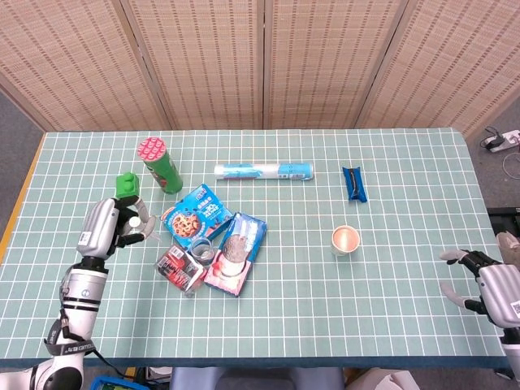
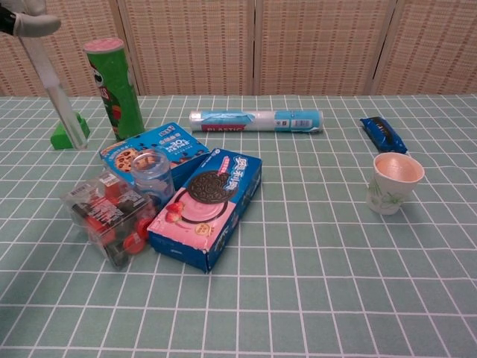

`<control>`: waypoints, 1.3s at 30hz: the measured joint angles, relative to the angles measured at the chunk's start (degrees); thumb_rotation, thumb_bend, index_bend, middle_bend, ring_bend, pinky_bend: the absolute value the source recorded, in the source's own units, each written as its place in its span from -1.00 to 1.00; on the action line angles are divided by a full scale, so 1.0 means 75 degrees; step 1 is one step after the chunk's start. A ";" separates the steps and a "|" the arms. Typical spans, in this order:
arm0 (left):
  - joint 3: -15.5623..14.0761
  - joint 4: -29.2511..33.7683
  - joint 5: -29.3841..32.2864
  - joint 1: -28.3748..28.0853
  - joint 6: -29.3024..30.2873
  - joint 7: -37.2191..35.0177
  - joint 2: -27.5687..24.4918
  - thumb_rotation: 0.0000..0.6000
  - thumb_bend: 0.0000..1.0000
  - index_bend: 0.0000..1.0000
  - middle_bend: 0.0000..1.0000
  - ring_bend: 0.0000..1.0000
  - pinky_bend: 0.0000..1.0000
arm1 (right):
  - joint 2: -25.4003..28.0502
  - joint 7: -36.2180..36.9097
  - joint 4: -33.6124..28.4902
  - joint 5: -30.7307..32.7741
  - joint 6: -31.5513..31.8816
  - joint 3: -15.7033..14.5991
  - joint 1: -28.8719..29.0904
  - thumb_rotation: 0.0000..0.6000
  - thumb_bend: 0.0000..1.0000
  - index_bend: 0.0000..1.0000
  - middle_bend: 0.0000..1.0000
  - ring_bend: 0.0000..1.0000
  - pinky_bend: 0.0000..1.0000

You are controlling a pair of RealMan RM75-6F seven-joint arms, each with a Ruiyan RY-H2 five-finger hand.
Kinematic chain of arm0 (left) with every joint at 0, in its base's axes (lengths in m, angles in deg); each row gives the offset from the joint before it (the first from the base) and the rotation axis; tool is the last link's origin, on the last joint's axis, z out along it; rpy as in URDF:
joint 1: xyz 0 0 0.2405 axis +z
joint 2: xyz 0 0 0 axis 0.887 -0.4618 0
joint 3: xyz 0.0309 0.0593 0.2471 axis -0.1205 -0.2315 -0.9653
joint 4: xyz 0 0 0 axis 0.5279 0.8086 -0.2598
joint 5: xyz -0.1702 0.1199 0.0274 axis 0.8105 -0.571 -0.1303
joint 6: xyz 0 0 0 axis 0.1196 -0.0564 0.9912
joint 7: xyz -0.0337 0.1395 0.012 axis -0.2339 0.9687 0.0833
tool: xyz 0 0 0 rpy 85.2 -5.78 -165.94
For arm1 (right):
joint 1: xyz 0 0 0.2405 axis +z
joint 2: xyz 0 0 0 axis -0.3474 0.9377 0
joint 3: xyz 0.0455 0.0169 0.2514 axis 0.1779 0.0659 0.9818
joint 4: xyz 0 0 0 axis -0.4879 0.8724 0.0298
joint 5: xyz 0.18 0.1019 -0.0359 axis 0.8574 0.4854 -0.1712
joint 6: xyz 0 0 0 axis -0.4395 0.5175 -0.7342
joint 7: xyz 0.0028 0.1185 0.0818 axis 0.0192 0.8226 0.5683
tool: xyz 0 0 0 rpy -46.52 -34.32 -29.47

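Note:
My left hand [image 1: 110, 229] hovers over the table's left side and grips a clear plastic tube [image 2: 57, 93] by its top end. The tube slants down, and its lower end shows in front of the green block [image 2: 68, 133] in the chest view. In the head view the block [image 1: 127, 184] lies just beyond the hand. Only parts of the fingers show at the chest view's top left corner. My right hand [image 1: 486, 281] sits at the table's front right corner, fingers spread and holding nothing.
A green chips can [image 1: 160, 165] stands to the right of the block. A blue cookie box [image 1: 193, 216], a pink Oreo box [image 1: 237, 252], a clear jar [image 1: 201, 248] and a clear pack [image 1: 179, 268] cluster left of centre. A wrap roll [image 1: 264, 171], blue snack bar [image 1: 354, 183] and paper cup [image 1: 345, 240] lie further right.

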 measured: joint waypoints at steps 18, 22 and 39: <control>0.0204 0.0284 0.0877 0.0094 -0.0966 -0.1120 -0.0272 1.00 0.06 0.67 1.00 0.91 1.00 | -0.0003 0.0002 0.0005 0.0004 0.0013 -0.0003 -0.0004 1.00 -0.59 -0.26 -0.12 -0.22 0.19; 0.0199 0.0286 0.0943 0.0093 -0.1145 -0.1606 -0.0410 1.00 0.06 0.67 1.00 0.91 1.00 | -0.0009 -0.0009 0.0008 0.0020 -0.0007 0.0002 0.0004 1.00 -0.59 -0.26 -0.12 -0.22 0.19; -0.0187 -0.0401 0.0155 0.0054 0.0083 0.0237 0.0387 1.00 0.06 0.66 1.00 0.90 1.00 | -0.0003 0.0018 0.0014 0.0011 0.0002 -0.0004 0.0002 1.00 -0.59 -0.26 -0.12 -0.21 0.19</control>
